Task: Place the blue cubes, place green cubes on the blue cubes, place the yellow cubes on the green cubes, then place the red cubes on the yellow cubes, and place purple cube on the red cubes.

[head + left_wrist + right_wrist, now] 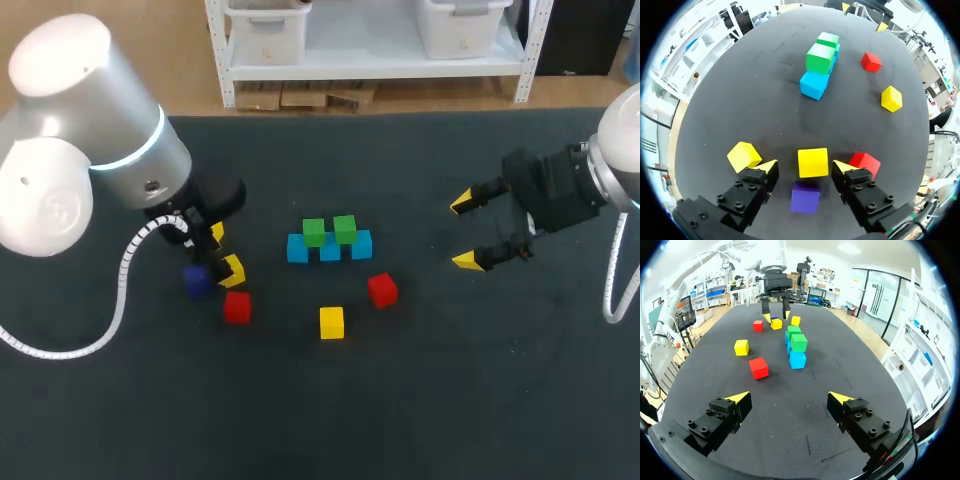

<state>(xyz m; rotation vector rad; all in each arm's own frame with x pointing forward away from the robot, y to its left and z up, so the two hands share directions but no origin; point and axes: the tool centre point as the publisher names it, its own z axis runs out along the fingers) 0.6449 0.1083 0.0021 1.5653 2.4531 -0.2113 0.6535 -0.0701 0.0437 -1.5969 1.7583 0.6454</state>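
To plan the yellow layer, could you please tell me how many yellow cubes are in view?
3 yellow cubes: one between the left tool's open fingers, one beside that tool, one alone near the blue cubes.

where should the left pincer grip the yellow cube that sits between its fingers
Grip the two side faces turned toward the fingers, coming from straight above. The yellow cube lies flat and square to the open left pincer, with a gap at each side; the purple cube crowds the other axis.
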